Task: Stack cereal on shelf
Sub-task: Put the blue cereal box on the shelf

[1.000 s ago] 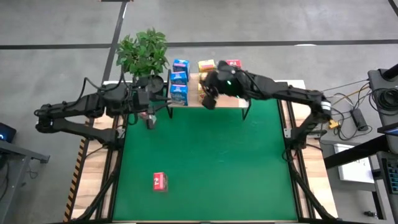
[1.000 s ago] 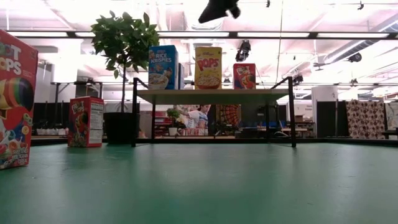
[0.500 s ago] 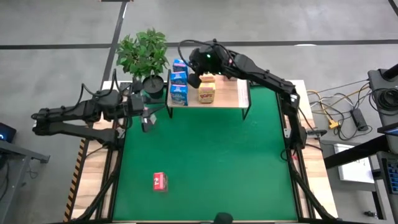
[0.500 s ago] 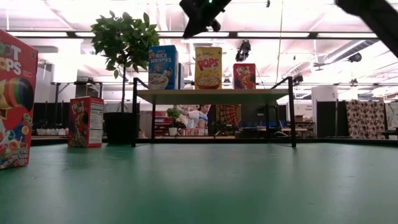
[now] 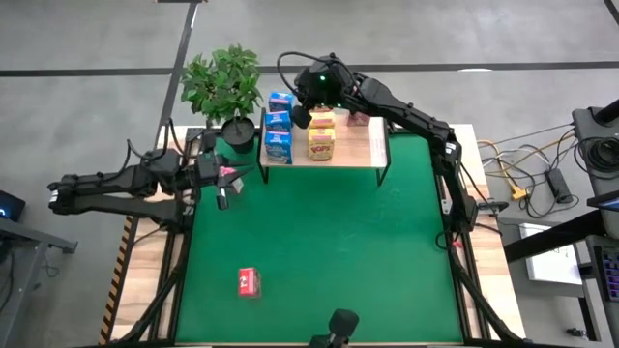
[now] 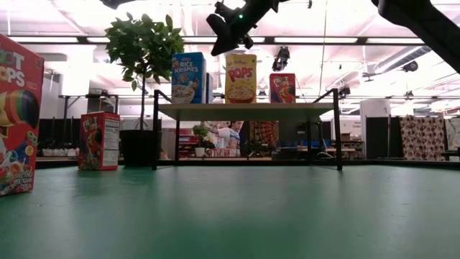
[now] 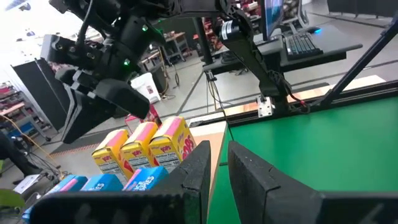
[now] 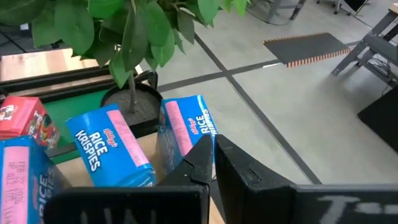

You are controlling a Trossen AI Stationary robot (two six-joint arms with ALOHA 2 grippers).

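Green mat [image 5: 319,232] fills the table in high view: shelf [image 5: 353,147] at far edge w/ blue and yellow boxes; right gripper [image 5: 302,114] above them hides part of the yellow row, jaws narrow, holding nothing. Left gripper [image 5: 221,188] above mat's left edge, grip can't tell. Low view: Rice Krispies box [image 6: 188,78] blocks those behind. Right wrist view: potted plant [image 8: 134,37] near.
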